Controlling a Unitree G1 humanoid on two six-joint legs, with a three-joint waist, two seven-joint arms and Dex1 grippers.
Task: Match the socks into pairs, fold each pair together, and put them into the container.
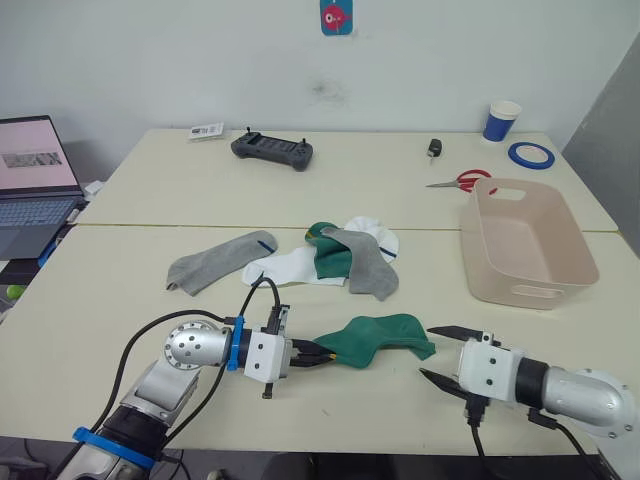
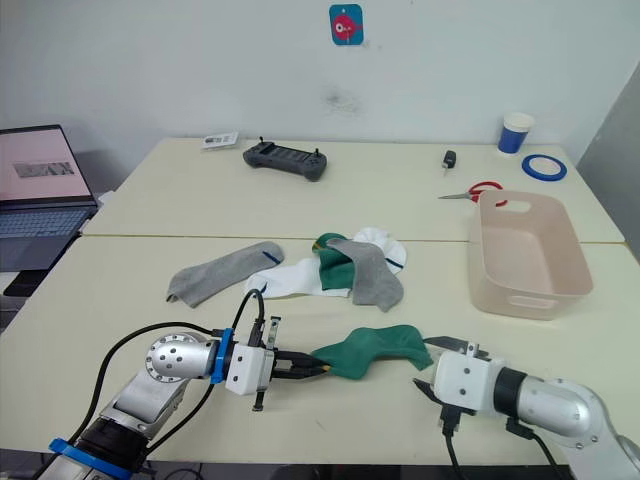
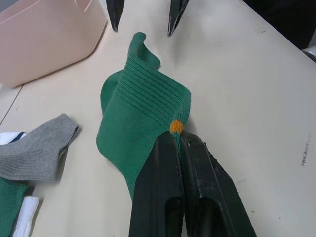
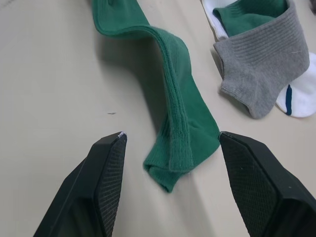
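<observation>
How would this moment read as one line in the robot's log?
left fingers: shut on green sock | right fingers: open at its other end | tub: empty | other socks: unpaired

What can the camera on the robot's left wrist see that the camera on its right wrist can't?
Left wrist view alone: the left gripper shut on one end of the dark green sock, and a corner of the pinkish tub. Right wrist view alone: the textured inner pads of the right gripper's fingers. Shared: the green sock, the right gripper's open fingertips at its free end, a white sock's navy stripe, the pile's grey sock and the table.
</observation>
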